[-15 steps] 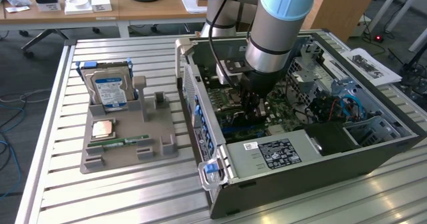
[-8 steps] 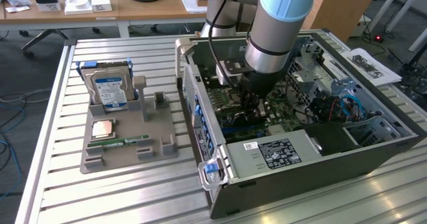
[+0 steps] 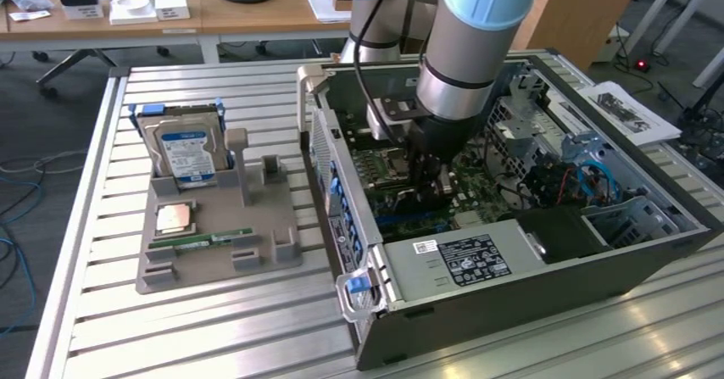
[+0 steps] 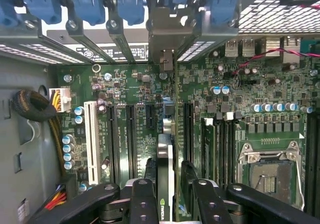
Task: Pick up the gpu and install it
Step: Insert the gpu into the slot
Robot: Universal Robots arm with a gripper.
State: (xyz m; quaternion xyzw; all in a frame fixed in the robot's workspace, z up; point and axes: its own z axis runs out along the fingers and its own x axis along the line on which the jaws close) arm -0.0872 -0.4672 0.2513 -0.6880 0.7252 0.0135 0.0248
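Observation:
The gpu point(image 4: 166, 151) stands on edge over the green motherboard point(image 4: 135, 124), in line with a long slot. Its silver end bracket point(image 4: 162, 34) sits against the rear slot openings of the case. My gripper point(image 4: 168, 173) straddles the card. One dark finger point(image 4: 150, 171) lies close along one face, and the other finger point(image 4: 188, 173) stands a small gap off the other face. The jaws look open around the card rather than clamped on it. In the exterior view my gripper point(image 3: 430, 184) reaches down inside the open computer case point(image 3: 509, 260), and the card is hidden behind it.
Blue slot latches point(image 4: 90, 4) line the rear of the case. Memory slots point(image 4: 220, 134) and the empty CPU socket point(image 4: 270, 174) lie beside the card. On the table, a grey holder point(image 3: 215, 252) carries a hard drive point(image 3: 186, 150), a CPU chip point(image 3: 173, 218) and a memory stick point(image 3: 203, 239).

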